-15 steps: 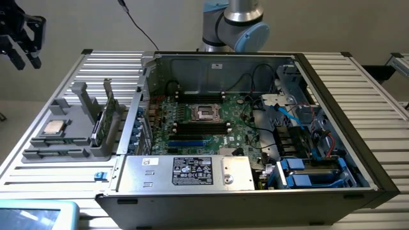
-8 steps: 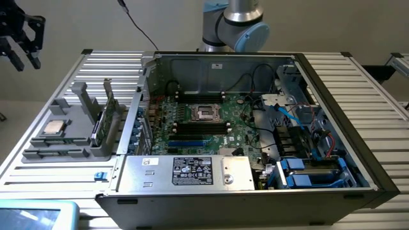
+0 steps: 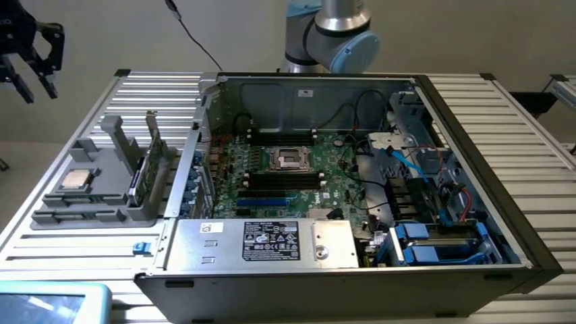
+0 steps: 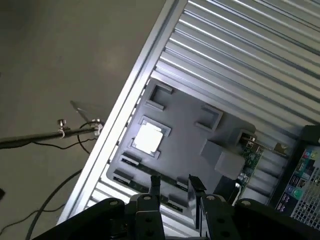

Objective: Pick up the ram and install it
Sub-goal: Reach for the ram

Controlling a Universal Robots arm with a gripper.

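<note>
Currently the gripper [image 3: 37,93] is being held high at the exterior view's upper left, out past the corner of the ribbed aluminium table [image 3: 504,135]. Its two fingers are hanging down, spread well apart, and nothing is being gripped between them. In the wrist view the gripper [image 4: 175,184] is being shown the same way: the dark fingertips [image 4: 154,183] are parted with open space between them. The grey holder tray [image 4: 185,125] and the square silver processor chip [image 4: 148,137] are being seen beyond them.

The ram [image 3: 137,181] is being held in that holder tray [image 3: 54,217]. It is sitting in the low holders along the tray's front edge, in front of the processor chip [image 3: 77,179]. It is lying well apart from the gripper, lower and toward the exterior view's right of it, and is not being touched.

The open computer case [image 3: 468,223] is sitting to the exterior view's right of the tray. Black memory slots [image 3: 280,179] are lying beside the processor socket [image 3: 288,158] on the motherboard.
</note>
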